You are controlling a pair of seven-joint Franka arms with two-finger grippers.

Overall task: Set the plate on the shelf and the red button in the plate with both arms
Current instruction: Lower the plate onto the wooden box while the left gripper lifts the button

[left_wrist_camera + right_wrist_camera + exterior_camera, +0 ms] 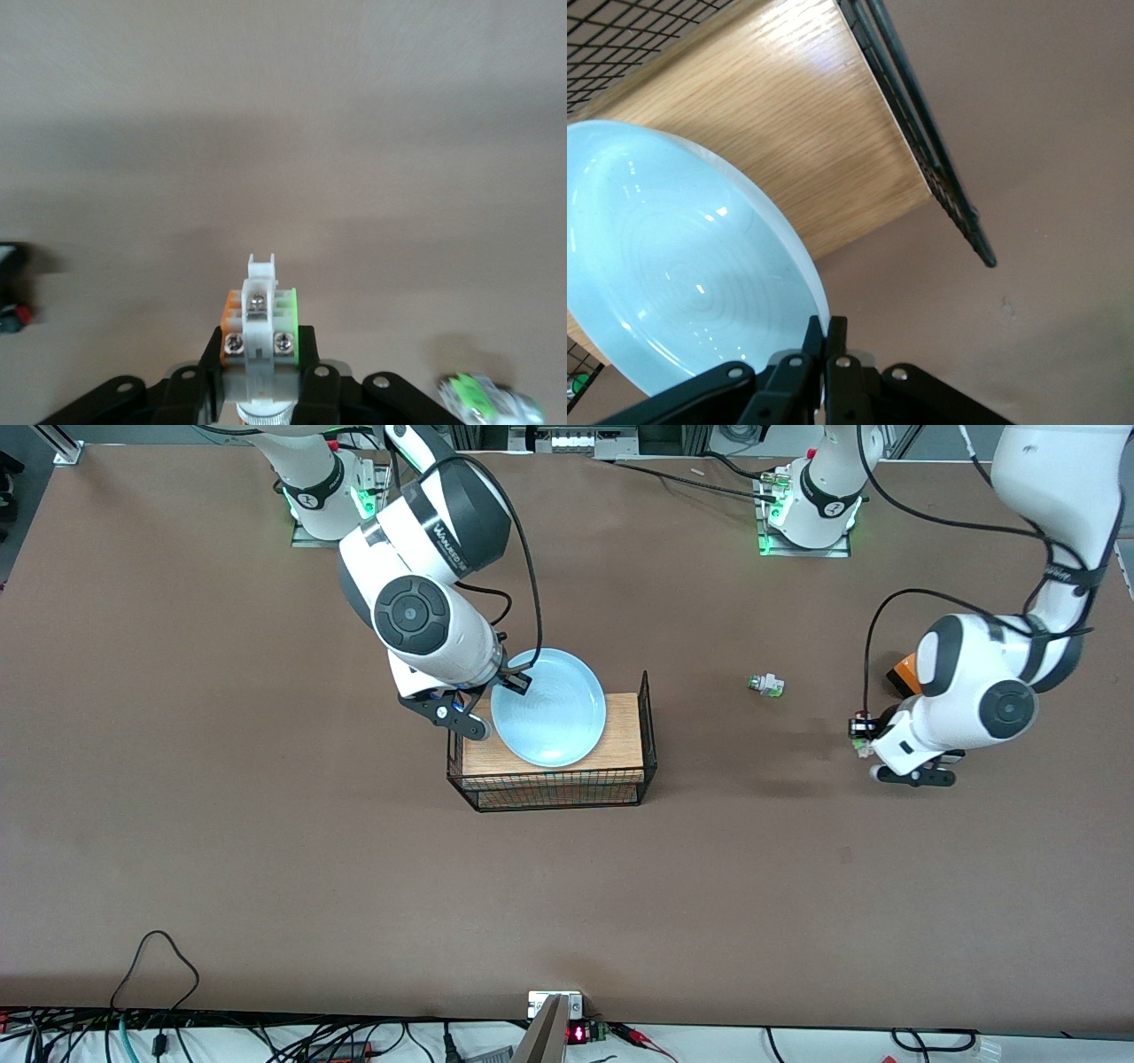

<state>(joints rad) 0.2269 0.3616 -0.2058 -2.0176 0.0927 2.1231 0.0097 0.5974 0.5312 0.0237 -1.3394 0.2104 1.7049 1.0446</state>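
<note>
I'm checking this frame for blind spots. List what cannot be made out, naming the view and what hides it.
1. Cap of the switch in the left gripper: left wrist view, cut off by the picture's edge; front view, too small for detail.
2. Whether the plate rests on the wooden board: the plate covers any contact.
3. Orange object: front view, mostly hidden by the left arm.
4. Loose switch: too small for detail.

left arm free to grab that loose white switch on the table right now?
Probably not yet. The left gripper is already shut on a switch with orange and green tabs. The white switch lies in the open on the table with nothing over it, so the path looks free once the gripper empties.
</note>
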